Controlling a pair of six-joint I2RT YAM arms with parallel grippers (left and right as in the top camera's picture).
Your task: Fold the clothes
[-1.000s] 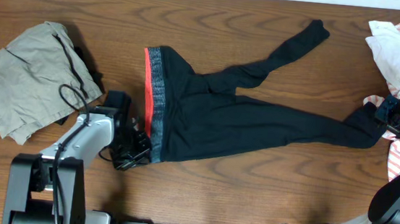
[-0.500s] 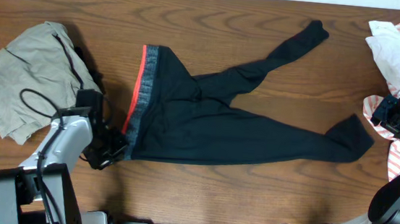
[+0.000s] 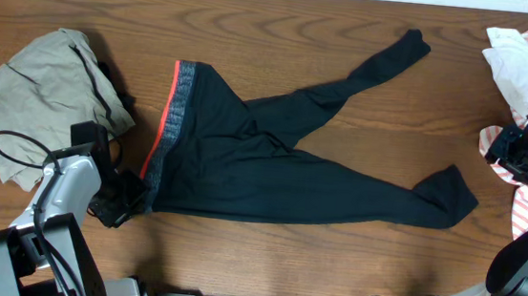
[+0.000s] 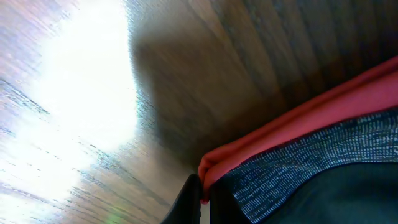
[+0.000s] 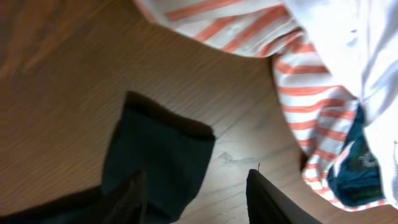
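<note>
Now we are clenching our left gripper (image 3: 135, 197) on the leggings (image 3: 272, 163) at the waistband (image 3: 173, 111) corner, legs lying to its right; our right gripper (image 5: 196, 177) is hanging released, one cuff (image 5: 155, 149) just ahead.

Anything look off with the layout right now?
The leggings lie skewed: legs splayed in a V, the lower cuff bunched back on itself. The left fingers pinch one waistband corner, so that edge slants.

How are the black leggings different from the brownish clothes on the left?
The leggings are black and spread out long; the khaki garment is greyish-tan and bunched up. The left tool pinches the leggings' waistband; nothing holds the khaki garment. Both lie on the wooden table.
</note>
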